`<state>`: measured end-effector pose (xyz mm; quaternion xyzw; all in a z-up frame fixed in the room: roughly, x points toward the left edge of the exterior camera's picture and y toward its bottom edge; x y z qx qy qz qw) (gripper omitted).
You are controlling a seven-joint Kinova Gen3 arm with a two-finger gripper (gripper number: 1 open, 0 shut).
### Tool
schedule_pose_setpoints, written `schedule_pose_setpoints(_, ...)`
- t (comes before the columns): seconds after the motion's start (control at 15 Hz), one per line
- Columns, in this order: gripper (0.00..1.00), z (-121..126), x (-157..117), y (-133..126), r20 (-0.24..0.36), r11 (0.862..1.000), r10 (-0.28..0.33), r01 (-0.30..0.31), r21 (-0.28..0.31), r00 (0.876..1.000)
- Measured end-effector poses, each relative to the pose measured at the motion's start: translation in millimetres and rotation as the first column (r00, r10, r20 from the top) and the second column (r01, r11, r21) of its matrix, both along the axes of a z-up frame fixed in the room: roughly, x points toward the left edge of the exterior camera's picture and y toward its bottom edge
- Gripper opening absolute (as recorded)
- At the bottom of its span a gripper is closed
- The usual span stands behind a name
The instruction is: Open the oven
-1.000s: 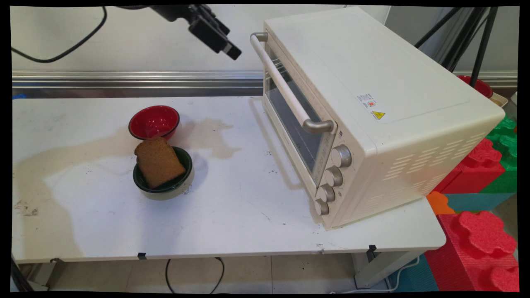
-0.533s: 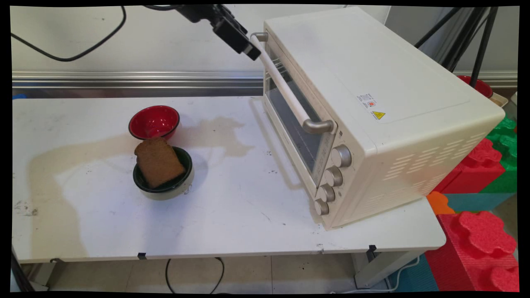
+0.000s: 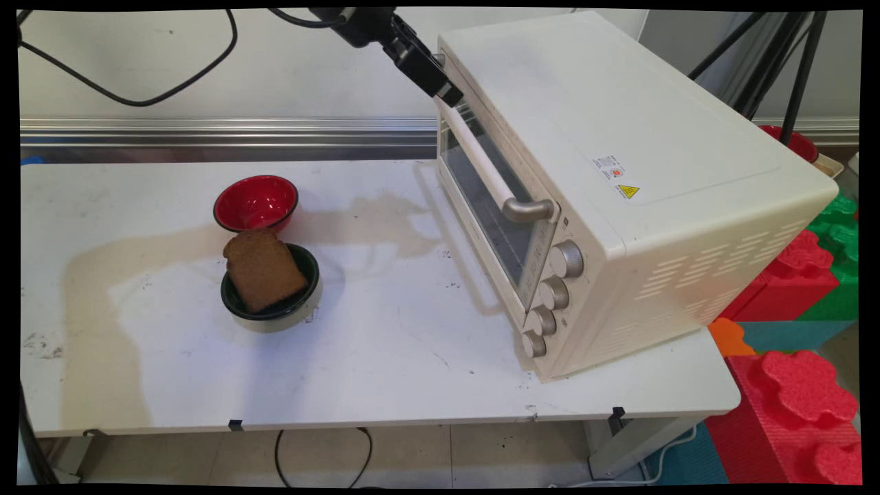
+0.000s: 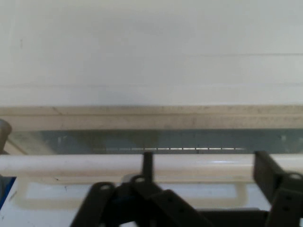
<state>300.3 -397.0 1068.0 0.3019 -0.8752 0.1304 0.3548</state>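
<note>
Stained white table [image 3: 385, 357], grey wall [image 3: 206, 62]

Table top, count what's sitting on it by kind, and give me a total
Bowls: 2, a red bowl and a dark green bowl
Bread slices: 1, the bread slice in the dark green bowl
Toaster ovens: 1, the toaster oven
Total: 4

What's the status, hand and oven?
Hand open at the far end of the oven handle, one finger over the bar. Oven door shut. Bread in green bowl, red bowl beside, both well clear.
</note>
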Motion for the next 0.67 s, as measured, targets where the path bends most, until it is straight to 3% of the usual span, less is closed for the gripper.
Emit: schedule_pose_setpoints(0.67, 0.00, -14, -22, -10, -0.002, 1.000, 0.008, -0.007, 0.025, 1.000)
